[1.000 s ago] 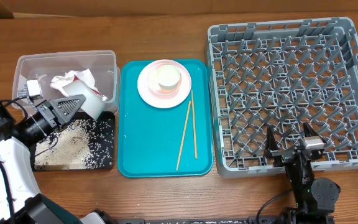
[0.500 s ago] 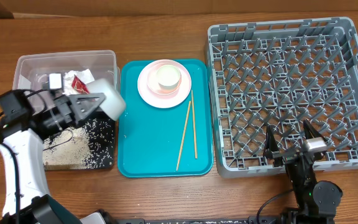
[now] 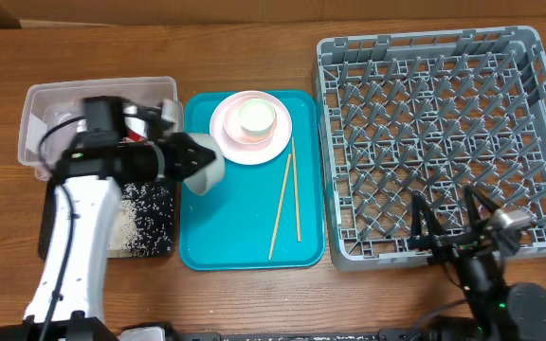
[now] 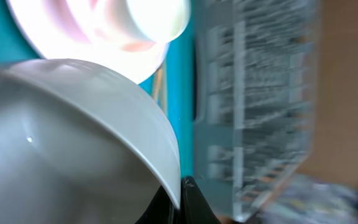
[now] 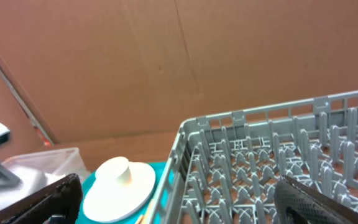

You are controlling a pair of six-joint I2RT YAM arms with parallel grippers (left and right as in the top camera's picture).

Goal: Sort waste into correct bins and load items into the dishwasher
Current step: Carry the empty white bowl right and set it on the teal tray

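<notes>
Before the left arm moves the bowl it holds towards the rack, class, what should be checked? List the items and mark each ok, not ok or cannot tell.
1. Left gripper shut on the rim of the white bowl: ok.
2. Bowl emptied: the inside seen in the left wrist view is clean, the rest hidden: cannot tell.
3. Dish rack has free pegs: ok, nothing stands in it.
4. Right gripper open and holding nothing: ok.
5. Right gripper clear of the rack: not ok, it hangs over the near edge.
6. Bowl high enough to pass over the pink plate, cup and chopsticks: cannot tell.
</notes>
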